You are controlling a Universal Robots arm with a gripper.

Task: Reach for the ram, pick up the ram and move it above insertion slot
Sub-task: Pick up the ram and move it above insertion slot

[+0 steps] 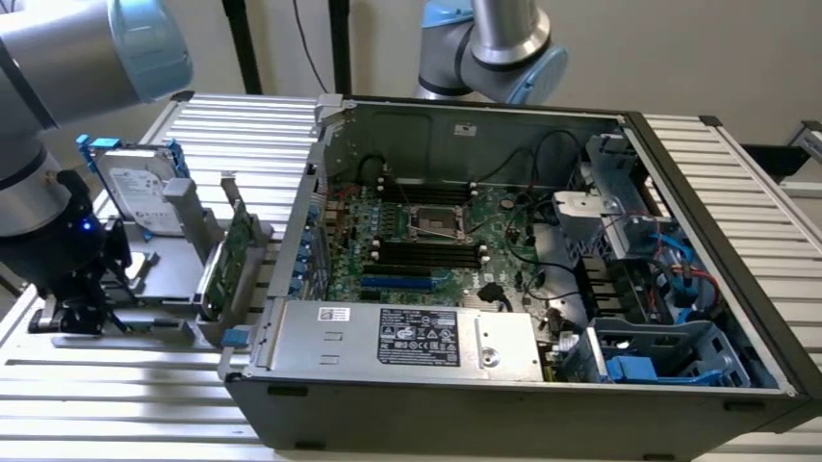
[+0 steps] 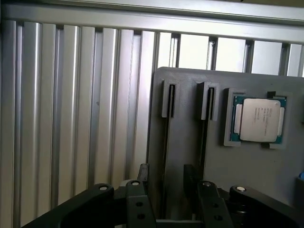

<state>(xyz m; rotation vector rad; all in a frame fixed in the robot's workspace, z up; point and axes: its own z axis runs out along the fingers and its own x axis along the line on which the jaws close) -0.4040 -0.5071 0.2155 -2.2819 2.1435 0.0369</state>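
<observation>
Gripper (image 1: 75, 310) low at the holder's (image 2: 185, 78) end away from the case (image 1: 514, 395). Jaws part open, holding nothing; fingers (image 2: 143, 173) straddle one holder slot. Thin dark edge in that slot I take for the ram (image 2: 166, 142), untouched. Holder also carries drive (image 1: 141, 197), card (image 1: 233, 265), and CPU (image 2: 259, 119) in its pocket. Case lies open, motherboard (image 1: 437, 231) inside.

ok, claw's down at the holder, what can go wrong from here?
1. The claw is open astride one slot of the gray holder. One finger sits near the neighbouring slot, so closing off-centre could snag there.
2. The CPU lies bare on the same holder, and a sideways drift might strike it.
3. The upright green card and case wall stand between holder and motherboard. A low carry could clip them.
</observation>
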